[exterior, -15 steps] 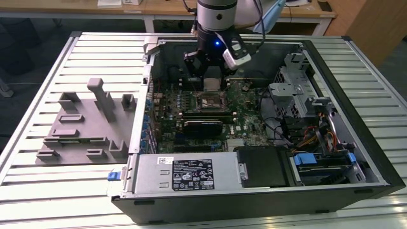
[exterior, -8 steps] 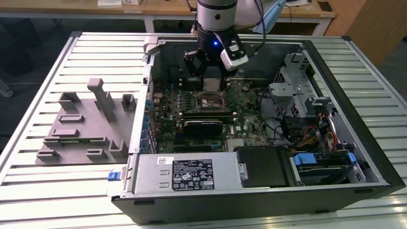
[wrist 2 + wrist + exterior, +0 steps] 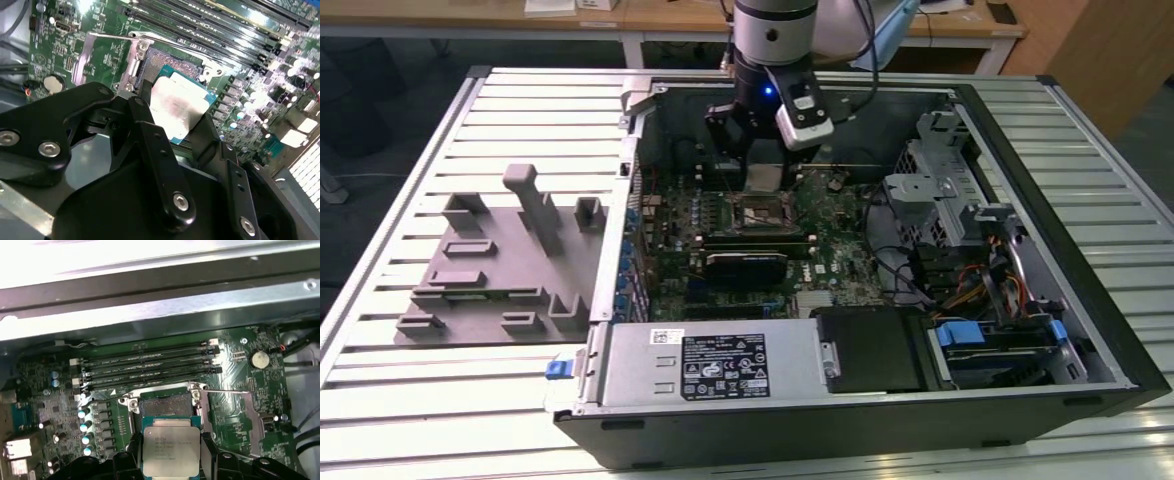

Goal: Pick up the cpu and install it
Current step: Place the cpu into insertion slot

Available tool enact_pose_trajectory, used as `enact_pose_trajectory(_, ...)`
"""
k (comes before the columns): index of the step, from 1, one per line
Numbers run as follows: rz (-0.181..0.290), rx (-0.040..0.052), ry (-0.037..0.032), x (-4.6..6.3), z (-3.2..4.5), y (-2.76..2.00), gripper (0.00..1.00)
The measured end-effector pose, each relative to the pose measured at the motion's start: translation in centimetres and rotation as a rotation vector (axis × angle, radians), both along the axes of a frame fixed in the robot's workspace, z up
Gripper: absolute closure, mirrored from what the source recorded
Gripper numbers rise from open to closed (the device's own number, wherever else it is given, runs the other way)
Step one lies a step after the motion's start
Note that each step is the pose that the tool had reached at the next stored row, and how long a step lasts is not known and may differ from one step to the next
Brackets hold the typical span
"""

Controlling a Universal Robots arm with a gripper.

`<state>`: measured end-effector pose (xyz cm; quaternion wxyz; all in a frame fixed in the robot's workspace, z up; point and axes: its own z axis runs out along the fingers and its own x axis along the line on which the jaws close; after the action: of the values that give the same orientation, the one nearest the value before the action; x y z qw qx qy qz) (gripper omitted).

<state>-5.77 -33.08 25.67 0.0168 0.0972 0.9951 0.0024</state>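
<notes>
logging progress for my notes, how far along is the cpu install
Pickup looks done: the gripper is shut on the cpu, away from the grey tray. In hand: it hangs inside the case, close to the open socket. Left: it is not yet seated in the socket.

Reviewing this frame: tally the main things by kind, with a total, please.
silvery-grey square cpu: 1
square dark metal-framed socket: 1
long dark memory slots: 8
open black computer case: 1
grey plastic tray with upright posts: 1
black gripper: 1
Total: 13
</notes>
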Motion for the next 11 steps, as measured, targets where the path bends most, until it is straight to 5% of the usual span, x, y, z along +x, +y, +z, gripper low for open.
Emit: enact_pose_trajectory(11, -0.179, 0.0, 0.0, 0.0, -0.04, 0.0, 0.45)
